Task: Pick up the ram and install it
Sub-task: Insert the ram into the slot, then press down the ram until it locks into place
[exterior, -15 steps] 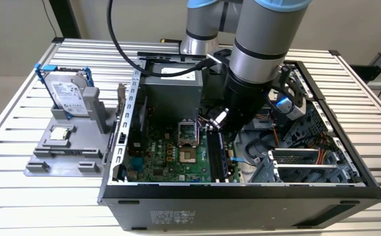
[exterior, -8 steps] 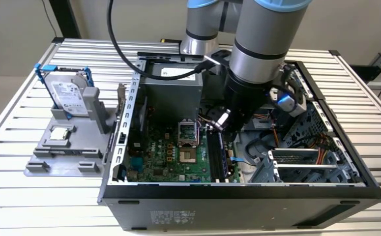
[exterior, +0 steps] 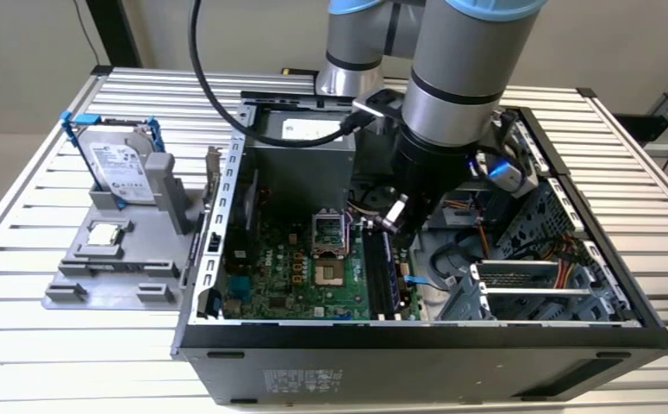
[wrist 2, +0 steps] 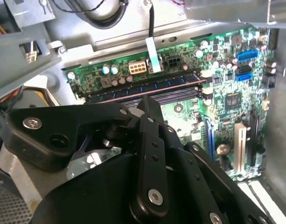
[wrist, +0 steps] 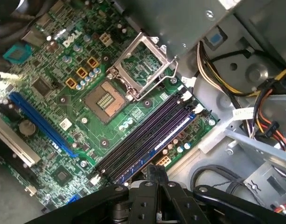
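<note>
On a slatted metal table [exterior: 34,216] sits an open computer case [exterior: 426,345]. The gripper [exterior: 394,216] hovers above the ram [wrist: 173,135], apparently seated in its outermost slot; the gripper's claw is closed. Pressing evenly would latch it.

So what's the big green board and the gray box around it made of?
The green board looks like glossy lacquered circuit board, maybe fiberglass: flat, shiny, dotted with soldered parts. The gray box looks like thin sheet metal, dull silver with folded edges and punched holes.

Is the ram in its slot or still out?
In: the ram stands on edge in a motherboard memory slot, with the gripper directly over it.
</note>
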Controlling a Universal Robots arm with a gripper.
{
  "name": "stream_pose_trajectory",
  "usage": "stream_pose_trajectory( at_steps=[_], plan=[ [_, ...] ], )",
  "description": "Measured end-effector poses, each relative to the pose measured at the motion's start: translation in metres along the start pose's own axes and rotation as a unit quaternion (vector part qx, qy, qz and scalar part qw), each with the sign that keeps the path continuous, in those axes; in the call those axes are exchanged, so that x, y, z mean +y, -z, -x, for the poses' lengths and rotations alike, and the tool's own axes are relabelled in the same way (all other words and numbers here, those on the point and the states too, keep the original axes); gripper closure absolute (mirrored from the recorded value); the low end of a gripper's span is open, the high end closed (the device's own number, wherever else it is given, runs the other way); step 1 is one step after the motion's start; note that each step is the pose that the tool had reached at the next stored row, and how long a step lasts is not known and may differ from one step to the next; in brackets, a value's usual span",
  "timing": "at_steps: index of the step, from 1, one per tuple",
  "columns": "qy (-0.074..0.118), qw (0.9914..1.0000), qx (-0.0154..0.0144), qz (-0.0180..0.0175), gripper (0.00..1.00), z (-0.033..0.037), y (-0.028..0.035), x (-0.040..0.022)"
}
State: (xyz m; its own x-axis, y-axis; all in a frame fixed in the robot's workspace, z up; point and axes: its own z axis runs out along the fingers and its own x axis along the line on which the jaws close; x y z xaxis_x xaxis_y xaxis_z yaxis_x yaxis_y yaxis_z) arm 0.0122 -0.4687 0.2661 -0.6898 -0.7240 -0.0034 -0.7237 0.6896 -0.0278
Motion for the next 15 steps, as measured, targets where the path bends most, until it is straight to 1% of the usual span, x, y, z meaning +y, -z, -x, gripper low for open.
stream_pose_trajectory(
  at_steps=[3,6,8,10,15],
  plan=[
    [0.022,0.99976,-0.0007,0.0001,1.0,0.0,-0.0001,0.0],
    [0.043,0.99909,-0.0012,0.0002,1.0,0.0,0.0,0.0],
    [0.052,0.99864,-0.0015,0.0002,1.0,0.0,0.0,0.0],
    [0.061,0.99811,-0.0017,0.0002,1.0,0.0,0.0,0.0],
    [0.086,0.99626,-0.0025,0.0003,1.0,0.0,-0.0001,0.0]
  ],
)
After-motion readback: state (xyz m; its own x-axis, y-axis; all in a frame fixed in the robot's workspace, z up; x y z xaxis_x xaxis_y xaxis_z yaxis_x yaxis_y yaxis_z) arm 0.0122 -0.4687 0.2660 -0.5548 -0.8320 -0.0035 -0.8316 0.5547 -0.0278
